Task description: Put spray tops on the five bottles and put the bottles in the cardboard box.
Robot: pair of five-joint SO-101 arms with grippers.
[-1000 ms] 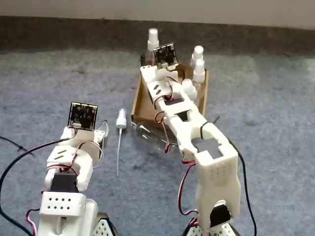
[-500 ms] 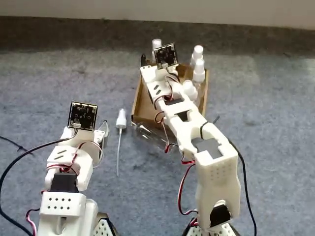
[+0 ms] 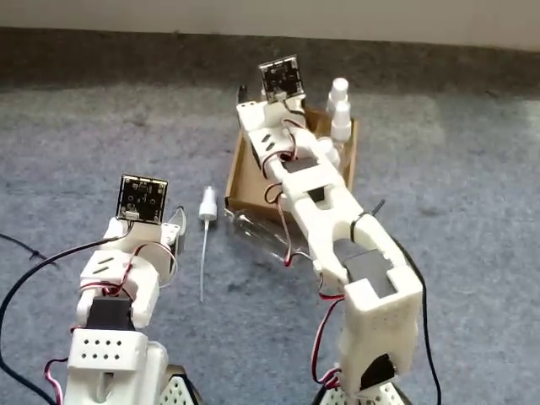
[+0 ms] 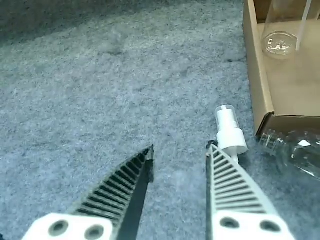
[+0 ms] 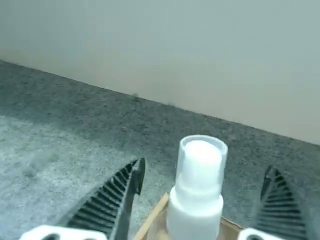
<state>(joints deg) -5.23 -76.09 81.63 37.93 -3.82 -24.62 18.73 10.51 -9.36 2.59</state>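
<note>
Bottle [image 3: 253, 233] without a top lies on its side on the carpet [image 3: 101, 143], just beside the near edge of the cardboard box [image 3: 235, 169], partly under the right arm. Clear, probably light and smooth-walled, it may roll or slip; a hold across the body near the shoulder looks safest. Its spray top [image 4: 229, 133] lies just left, thin tube trailing nearward, best taken at the collar. The left gripper [image 4: 178, 150] hangs part-open and empty beside it; the right gripper [image 5: 202, 172] gapes wide around a capped bottle [image 5: 196, 200] at the box's far-left corner, gripping nothing.
</note>
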